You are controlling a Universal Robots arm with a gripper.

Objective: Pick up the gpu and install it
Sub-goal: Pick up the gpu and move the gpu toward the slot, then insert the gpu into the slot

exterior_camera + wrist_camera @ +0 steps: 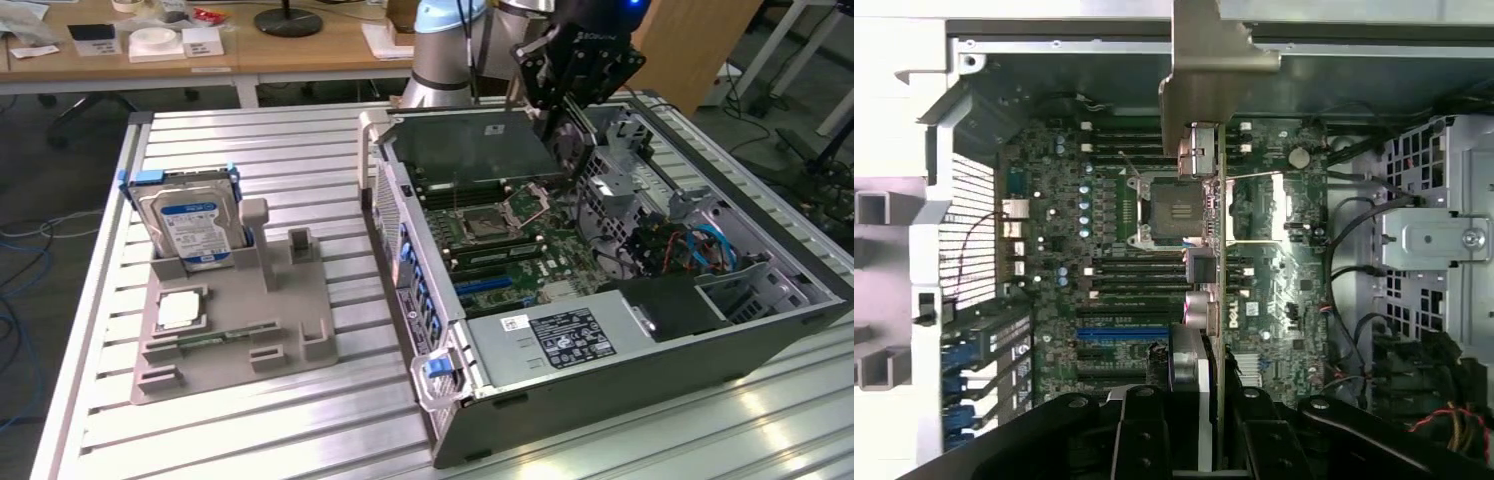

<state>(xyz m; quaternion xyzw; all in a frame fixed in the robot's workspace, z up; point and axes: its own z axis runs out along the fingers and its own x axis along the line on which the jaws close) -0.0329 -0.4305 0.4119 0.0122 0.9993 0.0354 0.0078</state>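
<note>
Exterior view: high, angled down across table (267, 430) at open computer case (641, 380), middle distance. Wrist view: behind gripper (1199, 410), facing straight into case, close. Shared: motherboard (501, 240), processor socket (1159, 210).

gpu (474, 148) over motherboard (501, 240), motherboard in case (641, 375)

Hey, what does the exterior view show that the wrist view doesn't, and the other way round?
Exterior view adds: the hard drive standing in the grey fixture on the slatted table, to the exterior view's left of the open computer case, and the broad flat face of the gpu above that case.
Wrist view adds: the gpu seen edge-on, running from the gripper out to its metal bracket.
Both share: the gripper closed on the gpu, and the processor socket on the motherboard.
</note>
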